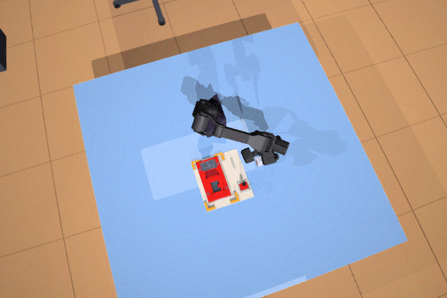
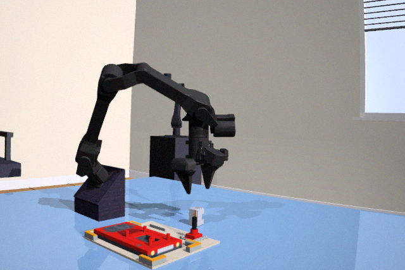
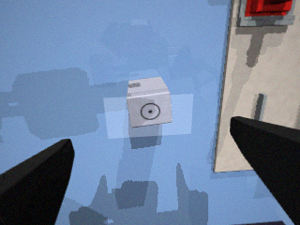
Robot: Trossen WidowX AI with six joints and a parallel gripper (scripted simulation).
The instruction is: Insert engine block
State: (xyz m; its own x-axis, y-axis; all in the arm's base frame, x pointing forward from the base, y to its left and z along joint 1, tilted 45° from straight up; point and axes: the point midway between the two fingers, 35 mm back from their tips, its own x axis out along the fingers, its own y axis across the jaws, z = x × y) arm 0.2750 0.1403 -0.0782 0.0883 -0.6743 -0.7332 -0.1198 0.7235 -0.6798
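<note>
The light grey engine block (image 1: 258, 161) (image 2: 199, 216) (image 3: 150, 105) stands on the blue table beside the board. In the wrist view one face shows a ring mark and another a small dark patch. My gripper (image 1: 258, 156) (image 2: 198, 190) (image 3: 153, 135) is open and empty, pointing down above the block, with its fingertips well apart. The red car body (image 1: 207, 183) (image 2: 112, 234) lies flat on the cream board. Its dark opening (image 1: 215, 185) (image 2: 147, 238) shows, with several red pegs around it in the exterior view. The rib cannot be made out clearly.
The cream board (image 1: 236, 175) (image 2: 209, 242) (image 3: 281, 61) has orange-topped corner brackets around the car. A red piece with a black upright knob (image 1: 243, 184) (image 2: 194, 227) stands on the board near the block. A thin grey bar (image 3: 259, 107) is also on the board.
</note>
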